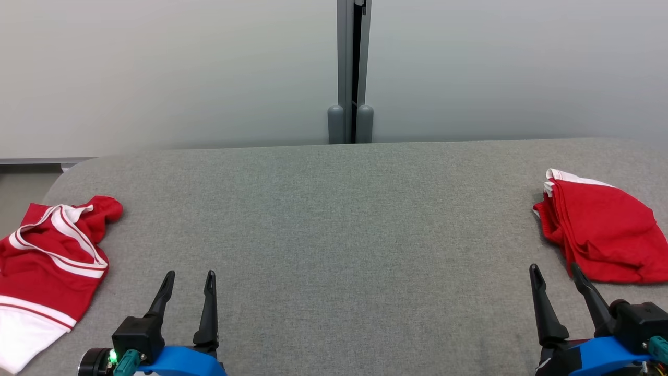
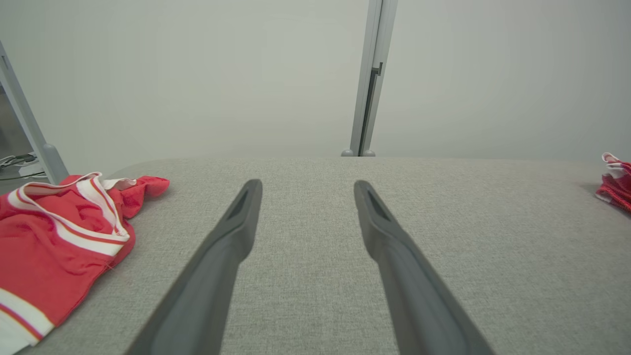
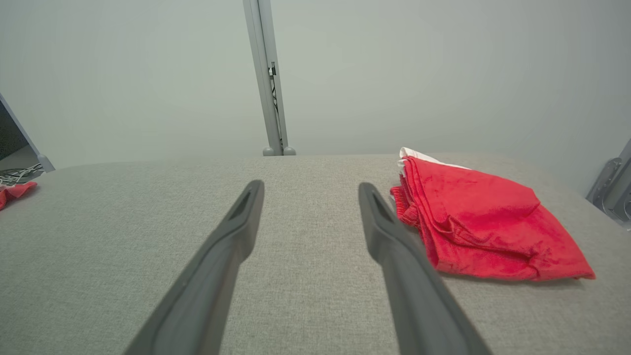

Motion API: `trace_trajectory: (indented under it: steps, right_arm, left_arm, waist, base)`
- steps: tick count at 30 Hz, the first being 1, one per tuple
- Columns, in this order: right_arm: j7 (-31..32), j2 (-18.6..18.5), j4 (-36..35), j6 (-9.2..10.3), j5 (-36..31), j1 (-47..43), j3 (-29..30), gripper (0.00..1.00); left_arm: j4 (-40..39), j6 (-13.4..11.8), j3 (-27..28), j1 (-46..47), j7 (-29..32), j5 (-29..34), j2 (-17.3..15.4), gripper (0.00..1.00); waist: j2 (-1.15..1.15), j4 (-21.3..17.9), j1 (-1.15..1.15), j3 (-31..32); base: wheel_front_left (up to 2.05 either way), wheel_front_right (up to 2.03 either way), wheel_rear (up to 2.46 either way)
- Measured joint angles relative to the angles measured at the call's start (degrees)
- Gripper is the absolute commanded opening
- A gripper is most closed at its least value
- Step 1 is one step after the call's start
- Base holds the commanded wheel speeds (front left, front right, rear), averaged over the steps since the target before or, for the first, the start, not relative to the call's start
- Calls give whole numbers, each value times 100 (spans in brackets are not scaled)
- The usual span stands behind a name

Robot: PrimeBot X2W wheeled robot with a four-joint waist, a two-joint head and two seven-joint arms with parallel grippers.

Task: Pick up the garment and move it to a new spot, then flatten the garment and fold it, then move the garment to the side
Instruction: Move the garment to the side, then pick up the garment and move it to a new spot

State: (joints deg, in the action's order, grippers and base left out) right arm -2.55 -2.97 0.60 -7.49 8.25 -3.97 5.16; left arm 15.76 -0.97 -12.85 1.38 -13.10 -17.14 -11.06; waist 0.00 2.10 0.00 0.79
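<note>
Our left gripper (image 1: 190, 275) and right gripper (image 1: 554, 267) sit closest to us, each with its two dark fingers spread apart and holding nothing. Beyond them we see a wide grey padded table (image 1: 334, 219). A crumpled red-and-white garment (image 1: 47, 261) lies at its left edge, apart from the left gripper. A folded red garment (image 1: 600, 230) lies at the right edge, near the right gripper. A grey post (image 1: 350, 68) stands behind the table.

No legible text, labels or numbers anywhere.
</note>
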Motion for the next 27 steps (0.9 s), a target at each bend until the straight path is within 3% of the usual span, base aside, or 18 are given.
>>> trace_trajectory:
  steps: [16,27]
  right_arm:
    - [134,2,-148,0,66,-129,96,100]
    - [201,3,-489,0,-43,-110,-12,100]
  left_arm:
    - [-2,-25,-97,37,59,-36,-52,100]
    - [-13,-105,-16,361,-40,-51,-64,100]
  waist:
    - [0,107,0,13]
    - [1,798,1,-126]
  base:
    - [0,0,0]
    - [0,0,0]
